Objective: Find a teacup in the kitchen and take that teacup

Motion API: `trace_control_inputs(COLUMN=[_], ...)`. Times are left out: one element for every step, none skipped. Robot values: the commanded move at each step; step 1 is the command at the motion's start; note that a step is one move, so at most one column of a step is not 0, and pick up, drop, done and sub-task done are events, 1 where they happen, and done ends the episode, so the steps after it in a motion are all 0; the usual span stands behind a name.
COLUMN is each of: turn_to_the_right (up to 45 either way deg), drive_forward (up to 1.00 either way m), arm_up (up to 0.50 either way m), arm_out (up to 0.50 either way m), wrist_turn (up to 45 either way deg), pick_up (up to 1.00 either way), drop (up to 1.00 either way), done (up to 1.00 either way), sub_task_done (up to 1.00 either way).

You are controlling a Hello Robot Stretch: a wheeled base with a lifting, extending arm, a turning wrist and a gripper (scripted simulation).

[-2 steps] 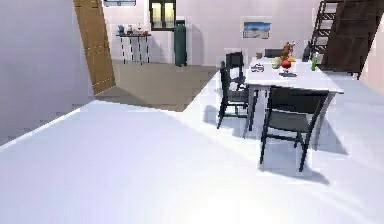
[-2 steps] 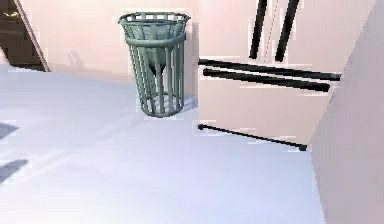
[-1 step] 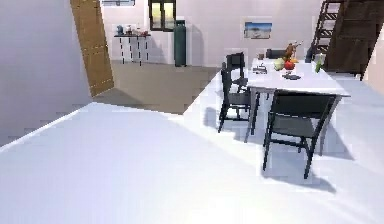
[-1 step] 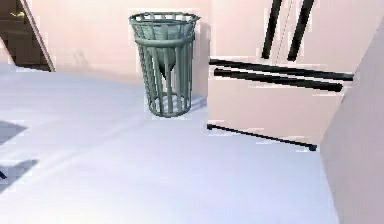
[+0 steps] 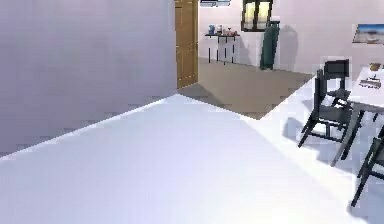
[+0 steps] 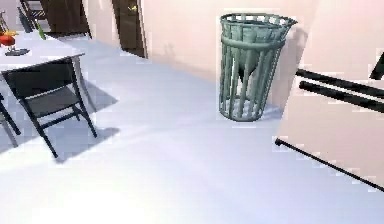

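Through a wooden doorway (image 5: 185, 45) a brown-floored room opens at the far end of the forward view. Against its back wall stands a small dark side table (image 5: 222, 40) with several small things on top, too small to name. A white dining table (image 5: 368, 92) at the forward view's right carries a few small items. The same table (image 6: 35, 52) appears at the arm side view's left, with a red blob (image 6: 9, 40) and a small green object (image 6: 42, 30) on it.
A grey wall (image 5: 80, 60) runs along the forward view's left, with pale floor ahead. Dark chairs (image 5: 330, 105) (image 6: 55, 92) stand by the table. A tall green object stands beyond. A green wire bin (image 6: 255, 65) and a pale unit with black bars (image 6: 340, 110) stand by the pink wall.
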Motion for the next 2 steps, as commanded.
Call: trace_control_inputs(turn_to_the_right=[0.0, -45.0], drive_forward=[0.40, 0.00], arm_up=[0.00, 0.00], arm_out=[0.00, 0.00], wrist_turn=[0.0, 0.0], pick_up=[0.00, 0.00], drop=[0.00, 0.00], done=[0.00, 0.00], sub_task_done=[0.00, 0.00])
